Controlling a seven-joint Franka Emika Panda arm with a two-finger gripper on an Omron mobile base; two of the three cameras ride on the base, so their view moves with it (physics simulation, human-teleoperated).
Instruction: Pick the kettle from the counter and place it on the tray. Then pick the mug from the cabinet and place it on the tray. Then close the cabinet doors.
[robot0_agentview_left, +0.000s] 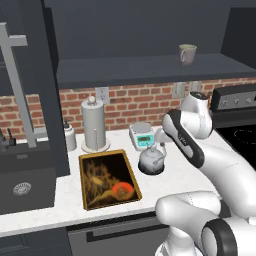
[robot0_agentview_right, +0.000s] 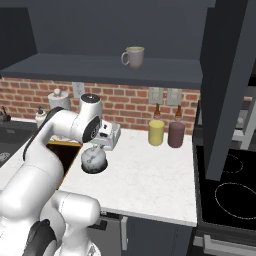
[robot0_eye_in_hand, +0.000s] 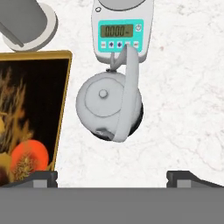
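On the white speckled stone counter (robot0_agentview_left: 65, 192), from left to right, stand one small white bottle (robot0_agentview_left: 69, 136), one tall grey cylinder with a round knob (robot0_agentview_left: 94, 125), one rectangular dark tray with a golden-brown rim and orange picture (robot0_agentview_left: 82, 184), one squat silver-grey metal kettle (robot0_agentview_left: 151, 159) just right of the tray, one white scale with a teal panel (robot0_agentview_left: 141, 135) behind the kettle, then one yellow bottle (robot0_agentview_right: 156, 132) and one maroon bottle (robot0_agentview_right: 176, 134) far right. One pale grey-green mug (robot0_agentview_left: 187, 54) sits on the open cabinet shelf above. The gripper (robot0_eye_in_hand: 111, 175) hangs over the kettle, fingers spread wide, grasping nothing; the arm leaves the kettle in plain sight in the right base view.
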